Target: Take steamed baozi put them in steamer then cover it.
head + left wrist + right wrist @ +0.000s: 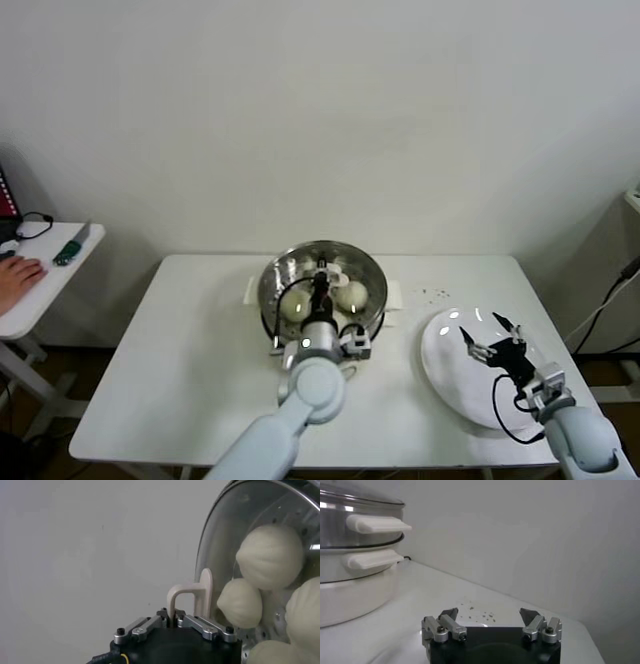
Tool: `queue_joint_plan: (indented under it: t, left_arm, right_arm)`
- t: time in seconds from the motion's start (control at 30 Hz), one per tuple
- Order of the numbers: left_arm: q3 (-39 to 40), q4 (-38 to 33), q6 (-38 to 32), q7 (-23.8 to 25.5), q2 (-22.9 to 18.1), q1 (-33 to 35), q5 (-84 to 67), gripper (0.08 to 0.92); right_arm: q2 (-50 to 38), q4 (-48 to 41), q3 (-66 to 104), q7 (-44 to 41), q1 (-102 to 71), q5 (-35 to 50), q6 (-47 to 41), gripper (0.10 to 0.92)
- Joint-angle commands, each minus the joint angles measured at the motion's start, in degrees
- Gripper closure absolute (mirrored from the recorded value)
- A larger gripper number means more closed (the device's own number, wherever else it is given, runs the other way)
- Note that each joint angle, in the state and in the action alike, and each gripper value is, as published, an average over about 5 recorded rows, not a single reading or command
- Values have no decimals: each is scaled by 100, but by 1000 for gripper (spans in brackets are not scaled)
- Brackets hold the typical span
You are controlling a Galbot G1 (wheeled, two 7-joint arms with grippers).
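At the far left of the head view a small side table [40, 275] juts in, cut off by the edge, with a person's hand [20, 275] resting on it beside a dark cable and a small greenish object too small to identify. The main white table [180, 370] carries the steamer [268, 290] near its back middle, with the cover [352, 262] lying flat on the pot. The left gripper [320, 282] reaches in from the near side, its jaws clenched on the cover's cream bar handle [192, 597]; the arm hides the near rim and part of the lid. In the left wrist view the handle's long axis runs in line with the fingers [142, 628]. Through the glass the steamed baozi [270, 555] sit close together on the perforated tray; the frame cuts some off, so their count is unclear. To the right a few dark specks [432, 294] dot the table, then a white plate [445, 365]. The right gripper [490, 338] hovers over the plate, jaws spread wide and holding nothing.
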Motion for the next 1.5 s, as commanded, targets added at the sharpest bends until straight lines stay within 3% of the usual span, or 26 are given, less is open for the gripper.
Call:
queue_joint_plan:
  t: [0.03, 0.37, 0.63, 1.33, 1.5]
  left_arm:
    - [-20, 47, 288, -84, 43, 36, -67, 850]
    - [61, 120, 288, -260, -12, 18, -164, 850]
    - [102, -59, 288, 37, 123, -55, -165, 834]
    - [-22, -1678, 288, 257, 929, 638, -573, 248]
    - [-206, -2092, 262, 62, 1236, 1031, -888, 181]
  right_arm:
    - [18, -7, -3, -8, 7, -12, 10, 203]
    - [33, 2, 25, -38, -18, -29, 34, 203]
    - [35, 6, 51, -96, -34, -25, 29, 203]
    - [29, 35, 56, -275, 16, 197, -298, 203]
    - [3, 46, 49, -284, 23, 195, -300, 203]
